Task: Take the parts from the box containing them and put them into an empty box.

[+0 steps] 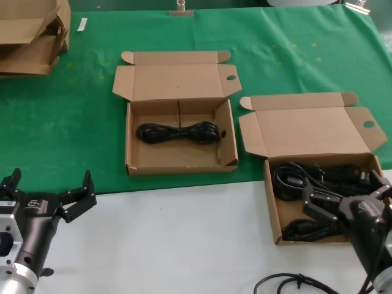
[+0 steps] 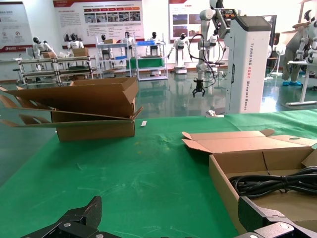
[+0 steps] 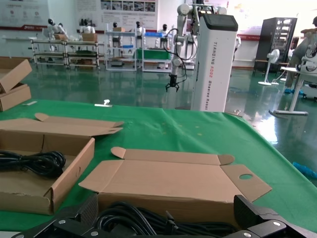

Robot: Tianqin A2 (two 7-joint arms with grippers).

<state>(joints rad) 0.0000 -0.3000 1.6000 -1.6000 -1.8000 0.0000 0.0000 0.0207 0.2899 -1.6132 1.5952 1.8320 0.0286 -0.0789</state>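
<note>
Hovering right claw [image 1: 343,205] spread wide, empty, over cables [image 1: 306,177] in the near-right box [image 1: 271,202] to grab one | left claw [image 1: 46,199] open, idle, tabletop's near-left edge.

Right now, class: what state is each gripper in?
Left gripper: open, empty, above the white table edge.
Right gripper: open, holding nothing, over the brown cardboard box of black cables.

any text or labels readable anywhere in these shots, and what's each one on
"TIANQING ADD2" runs down the side of the white robot pedestal.
"Embodied Robot", smaller, beside it on the same pedestal in the left wrist view, only roughly legible.
Wall posters carry print too small to read.
The white label lying on the green cloth shows no readable text.
The two open cardboard boxes and the grippers bear no readable markings.
</note>
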